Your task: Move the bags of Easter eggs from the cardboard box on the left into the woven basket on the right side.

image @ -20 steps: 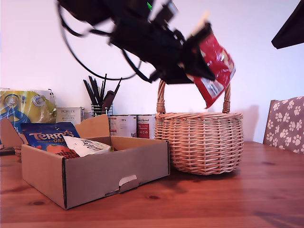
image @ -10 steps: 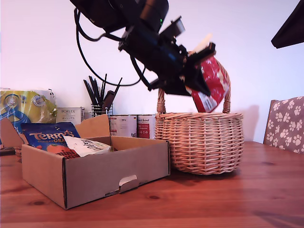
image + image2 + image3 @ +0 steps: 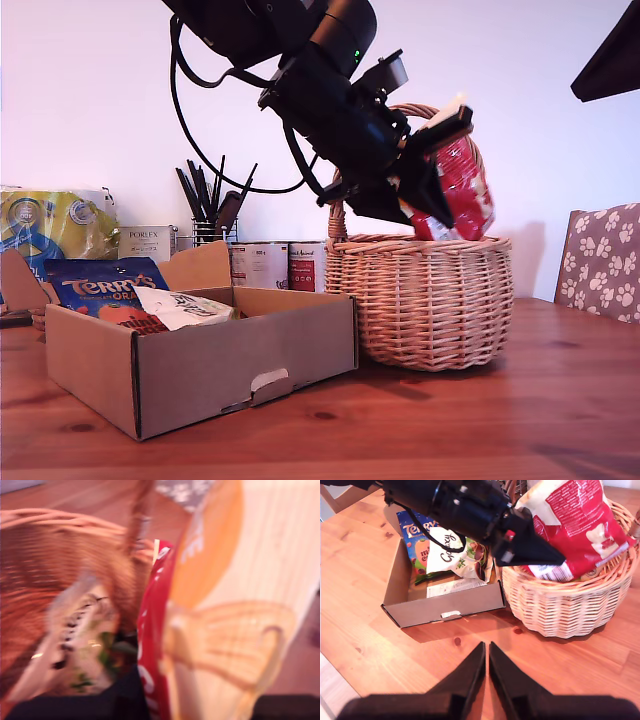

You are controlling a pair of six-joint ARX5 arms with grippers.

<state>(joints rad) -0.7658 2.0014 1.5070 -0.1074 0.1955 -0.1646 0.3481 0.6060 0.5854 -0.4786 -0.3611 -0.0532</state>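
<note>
My first gripper [image 3: 440, 172] is shut on the cream and red bag [image 3: 464, 192], held tilted over the woven basket [image 3: 425, 300]. The bag's lower end dips just inside the rim. From above, the same bag [image 3: 575, 525] lies across the basket [image 3: 565, 612] mouth under that gripper [image 3: 535, 555]. The first wrist view is blurred and shows the red bag [image 3: 152, 645] against wicker [image 3: 50, 555]. The cardboard box [image 3: 200, 370] at the exterior view's left holds the blue bag [image 3: 100, 285] and the white bag [image 3: 180, 305]. My second gripper [image 3: 486, 647] hovers high over the table, shut and empty.
Behind the box [image 3: 445, 605] stand two tins [image 3: 275, 265], a pen holder [image 3: 210, 220], a small Porlex box [image 3: 145, 240] and a yellow-and-blue pack [image 3: 50, 225]. A paw-print chair [image 3: 600, 260] is at the exterior view's right edge. A dark shape [image 3: 610, 55] fills its upper right corner.
My first gripper has swung down and slightly to the exterior view's right with the red bag, bringing its lower end from above the handle down to the basket's rim.
</note>
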